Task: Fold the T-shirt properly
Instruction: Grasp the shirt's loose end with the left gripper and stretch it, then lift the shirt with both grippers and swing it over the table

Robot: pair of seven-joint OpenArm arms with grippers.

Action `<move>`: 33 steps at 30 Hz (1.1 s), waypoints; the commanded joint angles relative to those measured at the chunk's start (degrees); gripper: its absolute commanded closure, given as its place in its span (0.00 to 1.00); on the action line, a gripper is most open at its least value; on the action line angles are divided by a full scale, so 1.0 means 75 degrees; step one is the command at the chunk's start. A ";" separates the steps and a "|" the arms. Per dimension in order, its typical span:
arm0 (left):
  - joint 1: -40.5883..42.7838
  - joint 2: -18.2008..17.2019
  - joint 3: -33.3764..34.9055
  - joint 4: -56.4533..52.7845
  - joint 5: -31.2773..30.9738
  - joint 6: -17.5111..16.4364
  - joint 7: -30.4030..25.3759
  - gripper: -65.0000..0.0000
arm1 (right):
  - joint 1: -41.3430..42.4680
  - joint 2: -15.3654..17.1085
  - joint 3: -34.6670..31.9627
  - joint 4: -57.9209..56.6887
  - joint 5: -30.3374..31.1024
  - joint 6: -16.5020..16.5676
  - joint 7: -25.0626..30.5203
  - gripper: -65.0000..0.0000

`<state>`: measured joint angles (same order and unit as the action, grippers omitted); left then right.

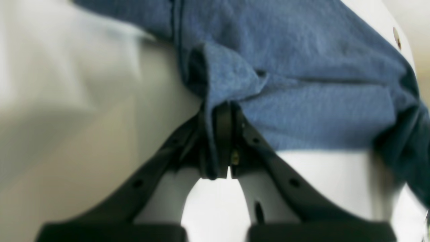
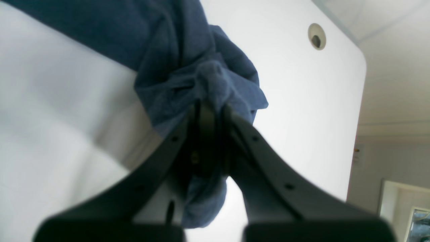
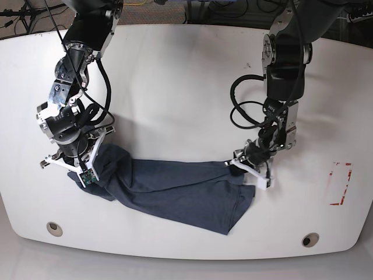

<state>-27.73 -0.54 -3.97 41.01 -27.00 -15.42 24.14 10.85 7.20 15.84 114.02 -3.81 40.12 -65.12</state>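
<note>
Shirt (image 3: 175, 189) bunched on tabletop (image 3: 186, 87), lettering and tag hidden. Left hand (image 1: 223, 134) pinches one end, right hand (image 2: 210, 127) the other; wrist views blurry.

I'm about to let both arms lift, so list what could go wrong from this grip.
1. Each gripper, left and right, is shut on a bunched wad of the T-shirt, likely several layers, so a lift may not spread it flat.
2. The shirt lies in broad folds between the arms; pulling apart could tighten the folds.
3. It sits close to the table's near edge, so slack may slide off.
</note>
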 commanded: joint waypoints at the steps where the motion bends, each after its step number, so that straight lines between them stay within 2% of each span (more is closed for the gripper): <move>1: 0.0034 -0.0310 -0.0286 0.1441 -0.0168 0.0093 0.0292 1.00 | 0.0153 0.0065 0.0028 0.0218 0.0034 -0.0016 0.0120 1.00; 6: 0.0667 -0.0356 -0.0614 0.3246 -0.0215 0.0081 0.1136 1.00 | 0.0130 0.0065 0.0028 0.0264 0.0034 -0.0016 0.0085 1.00; 10: 0.1147 -0.0755 -0.0942 0.4747 -0.0203 0.0081 0.1769 1.00 | 0.0130 0.0065 0.0028 0.0264 0.0034 -0.0016 0.0085 1.00; 15: 0.1651 -0.0860 -0.1528 0.6177 -0.0215 0.0046 0.2495 1.00 | 0.0141 0.0065 0.0028 0.0218 0.0034 -0.0016 0.0085 1.00; 19: 0.1909 -0.1200 -0.1985 0.7243 -0.0215 0.0034 0.3105 1.00 | 0.0188 0.0065 0.0028 0.0171 0.0022 -0.0016 0.0109 1.00; 24: 0.1897 -0.1306 -0.2489 0.8181 -0.0215 0.0034 0.3586 1.00 | 0.0481 0.0065 0.0016 -0.0158 -0.0048 -0.0016 0.0144 1.00; 28: 0.1464 -0.1318 -0.2794 0.8662 -0.0215 0.0034 0.3820 1.00 | 0.0974 0.0124 0.0004 -0.0521 -0.0048 -0.0016 0.0144 1.00; 33: 0.0561 -0.1751 -0.2841 0.8685 -0.0215 0.0069 0.4242 1.00 | 0.1841 0.0417 -0.0043 -0.1037 -0.0048 -0.0016 0.0120 1.00</move>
<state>-19.33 -11.07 -24.93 105.25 -28.10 -15.03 56.95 20.71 8.54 15.62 106.69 -4.23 40.12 -65.65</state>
